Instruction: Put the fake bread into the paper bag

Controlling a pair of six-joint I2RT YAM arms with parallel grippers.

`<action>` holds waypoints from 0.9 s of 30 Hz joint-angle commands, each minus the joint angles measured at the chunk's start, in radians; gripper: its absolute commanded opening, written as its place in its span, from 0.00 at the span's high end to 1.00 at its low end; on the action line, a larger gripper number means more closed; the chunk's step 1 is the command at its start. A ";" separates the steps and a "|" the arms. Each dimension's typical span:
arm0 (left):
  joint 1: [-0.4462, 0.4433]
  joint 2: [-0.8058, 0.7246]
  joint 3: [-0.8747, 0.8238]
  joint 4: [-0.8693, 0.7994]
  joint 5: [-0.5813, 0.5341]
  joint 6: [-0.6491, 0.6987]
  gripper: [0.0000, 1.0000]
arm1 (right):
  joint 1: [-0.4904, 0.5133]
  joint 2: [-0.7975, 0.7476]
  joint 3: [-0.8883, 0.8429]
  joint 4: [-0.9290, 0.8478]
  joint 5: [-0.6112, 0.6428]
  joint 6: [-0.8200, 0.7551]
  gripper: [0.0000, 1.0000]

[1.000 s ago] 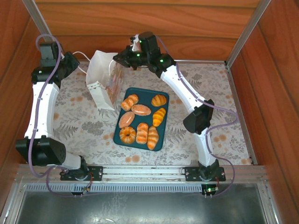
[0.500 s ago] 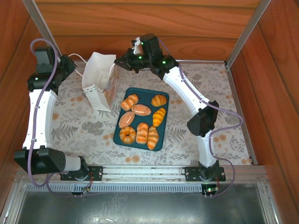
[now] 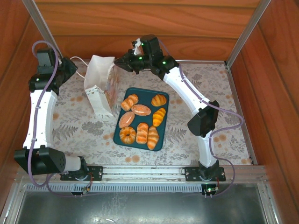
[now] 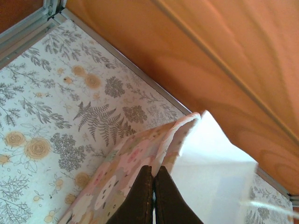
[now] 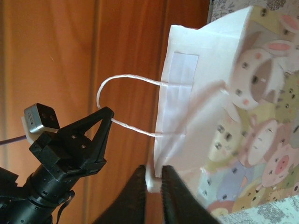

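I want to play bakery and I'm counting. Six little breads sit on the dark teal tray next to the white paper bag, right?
Not quite. There are eight fake breads on the dark teal tray, not six; the top external view shows them all. The tray does sit next to the white paper bag.

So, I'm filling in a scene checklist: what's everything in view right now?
bread: eight, orange-brown, all on the tray
tray: one, dark teal, in the middle
bag: one, white with pastel print, upright left of the tray
cloth: one, grey-white floral, under everything
walls: wood, orange-brown, on three sides
arms: two, white and black, either side
left hand: black, shut on the bag's cord handle
right hand: black, letting go of the bag's other cord handle
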 commanded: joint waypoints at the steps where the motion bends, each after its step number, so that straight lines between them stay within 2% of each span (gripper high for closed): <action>1: 0.008 -0.007 -0.017 0.009 0.011 -0.007 1.00 | -0.008 0.001 0.022 0.007 -0.025 0.000 0.72; 7: 0.007 -0.003 -0.028 0.010 0.018 -0.003 1.00 | -0.013 -0.008 0.034 -0.020 -0.028 -0.031 0.49; 11: 0.007 -0.008 -0.029 0.009 0.016 0.000 1.00 | -0.022 -0.062 0.015 -0.073 -0.013 -0.090 0.40; 12: 0.007 -0.010 -0.028 0.010 0.016 0.002 0.96 | -0.027 -0.085 0.000 -0.095 -0.004 -0.111 0.38; 14: 0.008 -0.017 -0.028 0.010 0.015 0.006 0.84 | -0.037 -0.139 -0.043 -0.138 0.019 -0.158 0.34; 18: 0.008 -0.031 -0.013 0.010 0.026 0.017 0.48 | -0.072 -0.310 -0.235 -0.232 0.113 -0.277 0.25; 20: 0.009 -0.039 -0.009 0.010 0.029 0.019 0.32 | -0.101 -0.405 -0.356 -0.285 0.194 -0.333 0.18; 22: 0.009 -0.046 -0.003 0.010 0.034 0.019 0.22 | -0.141 -0.512 -0.484 -0.340 0.284 -0.385 0.14; 24: 0.009 -0.053 0.001 0.010 0.048 0.019 0.02 | -0.192 -0.611 -0.620 -0.400 0.392 -0.422 0.10; 27: 0.009 -0.064 0.001 0.009 0.062 0.015 0.00 | -0.288 -0.739 -0.816 -0.457 0.522 -0.450 0.04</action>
